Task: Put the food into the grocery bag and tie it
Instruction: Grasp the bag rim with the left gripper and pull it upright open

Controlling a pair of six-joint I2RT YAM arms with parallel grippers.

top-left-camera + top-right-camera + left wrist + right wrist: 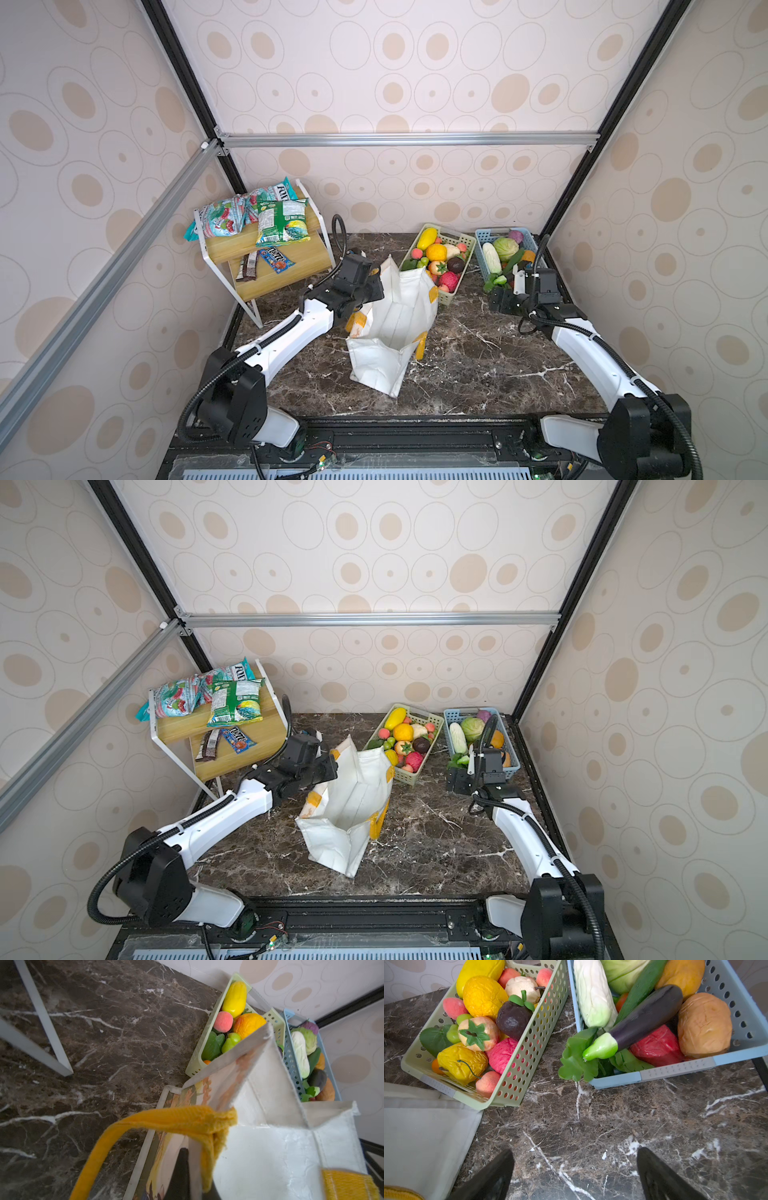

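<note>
Bag: large white woven-plastic tote with yellow-orange straps (399, 320) stands mid-table, mouth open, its far corner against the pale green slotted basket (448, 297).
Left gripper (194, 1167): clamped on the tote's rim beside a strap.
Right gripper (575, 1150): jaws wide apart, empty, over bare dark marble tabletop (591, 1122) just in front of the blue slotted basket (675, 1069).
Food: small toy fruits and vegetables (436, 252) fill both baskets.

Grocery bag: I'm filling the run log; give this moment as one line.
left jaws: shut on grocery bag rim | right jaws: open, near blue basket | food: in baskets
</note>
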